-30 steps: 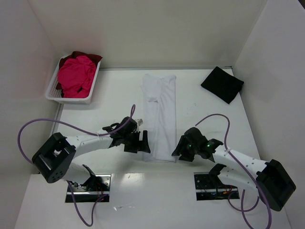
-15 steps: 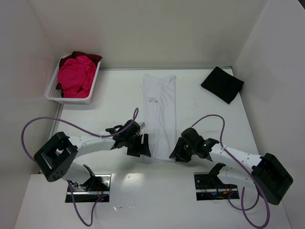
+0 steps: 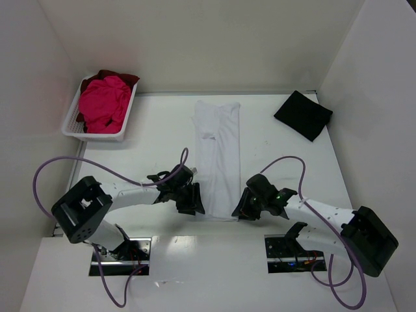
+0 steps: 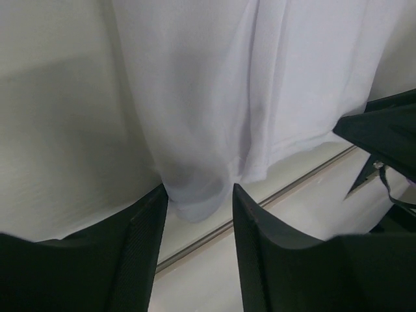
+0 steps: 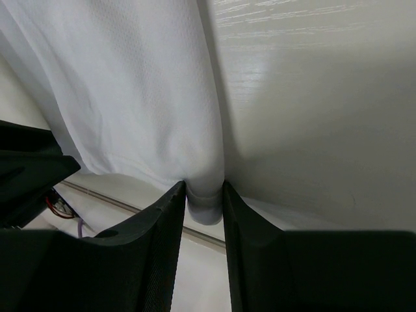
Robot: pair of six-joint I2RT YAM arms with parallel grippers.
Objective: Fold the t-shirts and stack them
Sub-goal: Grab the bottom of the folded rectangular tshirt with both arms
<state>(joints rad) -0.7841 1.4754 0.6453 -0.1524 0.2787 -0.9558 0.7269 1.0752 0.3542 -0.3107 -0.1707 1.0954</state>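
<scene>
The white t-shirt [image 3: 218,149] lay as 1 long narrow strip on the table [image 3: 156,130], running straight away from both sets of fingers. Its near hem sat right at the fingertips.

The left gripper [image 4: 198,195] had the left hem corner between its 2 fingers; they were still closing on a thick bunch of cloth. The right gripper [image 5: 205,188] had its fingers drawn close together, pinching the right hem corner, with a small lobe of cloth poking out below them.

The step in hand looked like taking the hem to fold the strip crosswise. To do it well, both pinches should catch every layer at the corner, not just the top one. The 2 grippers should rise together and level; they should keep the hem taut between them without stretching it. Then the hem should be carried far beyond the fingertips toward the collar end and laid down square, edges matched.

A likely fault would be a lower layer slipping free on the left, where the bunch looked looser.

Well beyond the right fingers lay the black t-shirt [image 3: 303,114], folded. Far beyond the left fingers, the pink t-shirt [image 3: 104,103] and dark red t-shirt [image 3: 123,78] sat heaped in the basket [image 3: 75,132] - not yet folded.
</scene>
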